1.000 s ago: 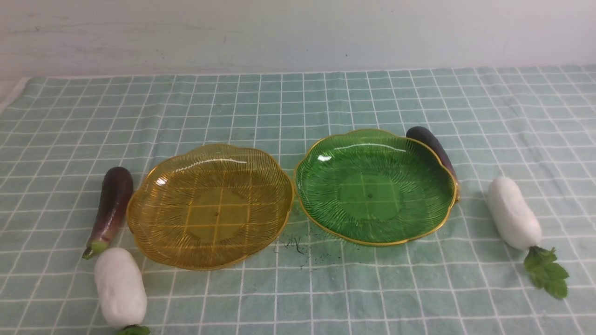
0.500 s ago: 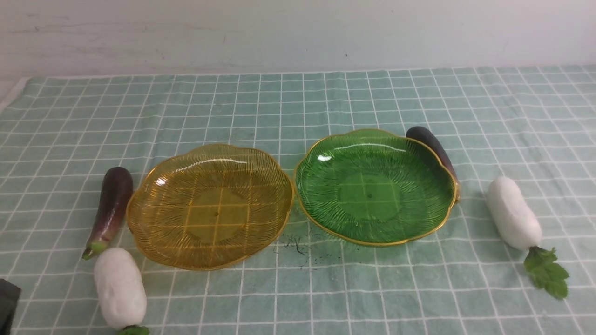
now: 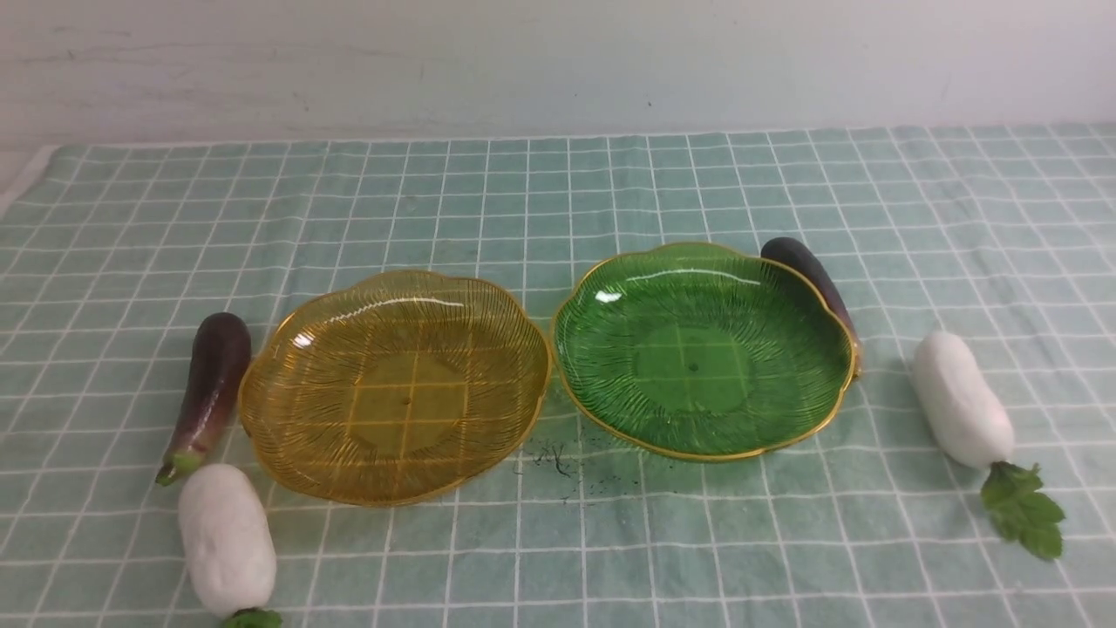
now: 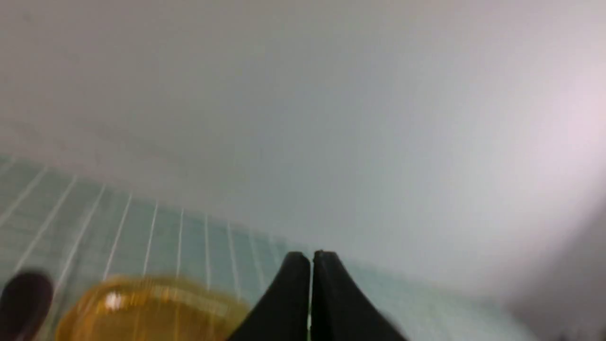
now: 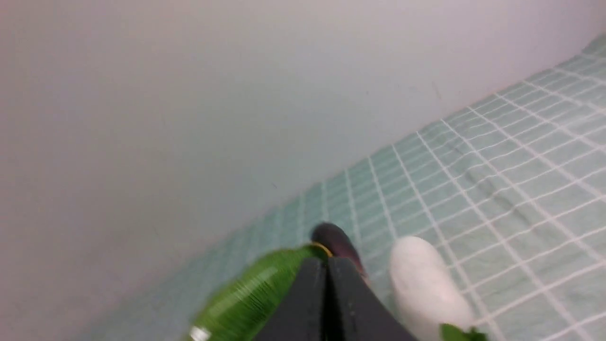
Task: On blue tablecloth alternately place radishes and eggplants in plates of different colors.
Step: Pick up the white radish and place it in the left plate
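Observation:
On the blue tablecloth (image 3: 558, 192) an amber plate (image 3: 394, 385) and a green plate (image 3: 703, 351) sit side by side, both with nothing in them. One eggplant (image 3: 206, 392) and one radish (image 3: 227, 539) lie left of the amber plate. A second eggplant (image 3: 811, 275) lies behind the green plate's right rim, and a second radish (image 3: 961, 399) lies further right. Neither arm shows in the front view. My left gripper (image 4: 310, 258) is shut and holds nothing, with the amber plate (image 4: 147, 308) below it. My right gripper (image 5: 326, 263) is shut too, near the green plate (image 5: 251, 298) and radish (image 5: 426, 284).
A pale wall (image 3: 558, 61) runs along the far edge of the cloth. Small dark crumbs (image 3: 558, 458) lie on the cloth between the two plates, toward the front. The cloth's left edge (image 3: 22, 179) shows at the far left.
A dark part of the left arm that showed at the front view's lower left corner half a second ago is gone. The vegetables and plates have not moved.

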Controlling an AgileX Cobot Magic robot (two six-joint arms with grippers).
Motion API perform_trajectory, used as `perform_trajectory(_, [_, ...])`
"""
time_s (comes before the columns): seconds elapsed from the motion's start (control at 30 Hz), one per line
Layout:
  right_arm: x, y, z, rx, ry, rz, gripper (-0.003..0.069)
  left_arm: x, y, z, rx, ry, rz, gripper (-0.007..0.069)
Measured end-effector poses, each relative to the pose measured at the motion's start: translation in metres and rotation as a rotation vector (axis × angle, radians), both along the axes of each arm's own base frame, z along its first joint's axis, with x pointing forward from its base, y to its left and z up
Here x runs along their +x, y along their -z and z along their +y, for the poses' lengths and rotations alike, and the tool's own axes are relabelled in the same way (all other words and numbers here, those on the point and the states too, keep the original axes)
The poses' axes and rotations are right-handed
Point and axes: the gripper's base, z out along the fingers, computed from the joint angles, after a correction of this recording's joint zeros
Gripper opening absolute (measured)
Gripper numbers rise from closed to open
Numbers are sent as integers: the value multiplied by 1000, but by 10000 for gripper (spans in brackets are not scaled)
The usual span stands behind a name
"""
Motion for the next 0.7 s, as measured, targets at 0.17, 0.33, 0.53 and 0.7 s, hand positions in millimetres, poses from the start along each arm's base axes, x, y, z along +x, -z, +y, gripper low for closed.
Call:
perform_trajectory(0.17, [-1,-4,-5,174,38,-49,-14,49,22,-4,203,96,566,-8])
perform_trajectory(0.33, [-1,-5,1,164,-25,-10,-14,105,66,-2,280,109,891,-8])
perform_trajectory(0.53, [2,-85,27,-169,-301,149,-14,146,103,-2,291,108,1015,-3])
perform_trajectory(0.7, [28,-127,32,-407,-425,346,-14,159,112,-2,322,121,1011,88])
